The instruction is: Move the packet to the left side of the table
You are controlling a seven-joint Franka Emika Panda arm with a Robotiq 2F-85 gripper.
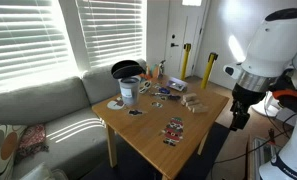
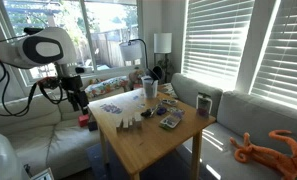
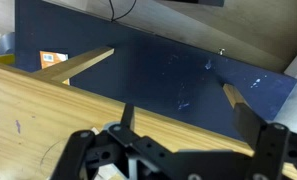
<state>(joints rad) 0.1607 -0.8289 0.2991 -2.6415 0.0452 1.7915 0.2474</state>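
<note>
Pale sofa (image 1: 43, 110) runs along the window wall under lowered blinds (image 1: 28, 45). Square light-wood table (image 1: 148, 148) stands just beside it, 4 slim legs, tan top. White robot arm (image 1: 270, 45) stands at the table side away from the sofa, bent down with its wrist low. Gripper (image 1: 237, 118) hangs off the table, just beyond its edge, touching nothing. In the wrist view the gripper (image 3: 188, 115) shows its jaws spread wide with nothing between them; below is a dark blue floor (image 3: 168, 70), with a strip of the table top along the lower-left edge of the frame. An orange stuffed toy (image 2: 268, 148) lies on the sofa in an exterior view. On the table's far end there is a cluster: a translucent plastic container upright, a black bowl (image 1: 125, 69) behind it, and small clutter around them too small to name. The packet (image 1: 174, 129) lies flat on the table top, dark red and black with pale speckles. It sits alone toward the near end of the table, well apart from the container and well apart from the gripper. In an exterior view the packet (image 2: 170, 120) sits toward the robot side of the top. A few pale wooden blocks (image 1: 195, 105) sit between the packet and the far cluster, apart from both. A dark flat coaster (image 1: 136, 112) lies near the container.
</note>
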